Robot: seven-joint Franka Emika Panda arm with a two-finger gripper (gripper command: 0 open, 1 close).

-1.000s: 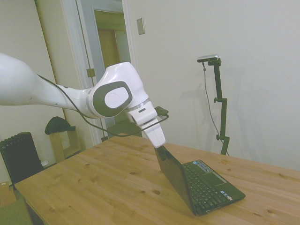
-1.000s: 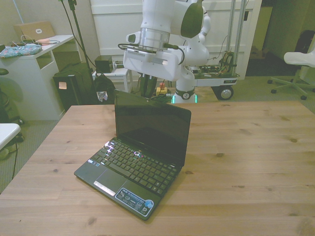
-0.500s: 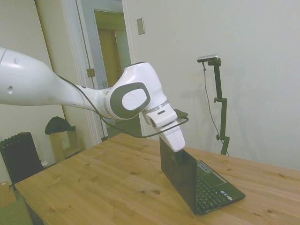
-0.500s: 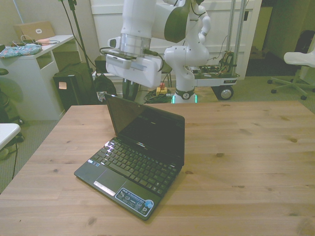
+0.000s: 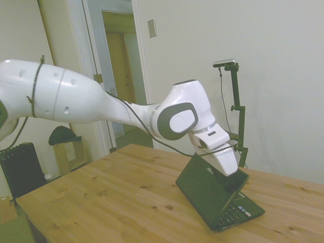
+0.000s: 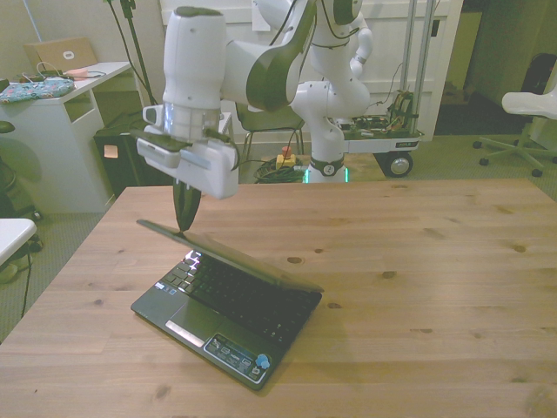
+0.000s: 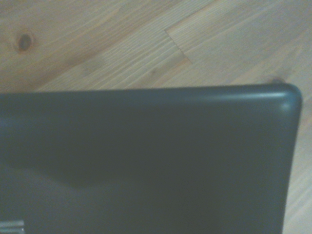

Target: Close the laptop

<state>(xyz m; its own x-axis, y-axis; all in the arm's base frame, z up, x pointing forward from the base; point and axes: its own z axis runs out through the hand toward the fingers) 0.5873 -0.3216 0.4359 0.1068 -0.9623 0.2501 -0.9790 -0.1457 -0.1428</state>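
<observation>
The laptop [image 6: 228, 300] sits on the wooden table [image 6: 418, 261], toward the front view's left, with its keyboard end near the front edge of the table. Its lid [image 5: 208, 188] is tipped well down over the keys but is not flat yet — a wedge of keys can be seen under it. The gripper [image 6: 185, 209] points down and its dark fingers look pressed together, with the tip resting on the back of the lid near the far corner on the front view's left. It is not pinching anything; it just pushes. In the wrist view, the dark lid back [image 7: 146, 161] fills most of the picture, with a rounded corner over bare wood. The laptop looks small and light, so a hard sideways push could likely slide the whole thing across the smooth table. The lid is stiff and thin, and the screen inside can crack, so a soft, straight-down press is best. The hinge probably gives little fight now. A push nearer the middle of the free edge may shut it more evenly — not at one corner.
</observation>
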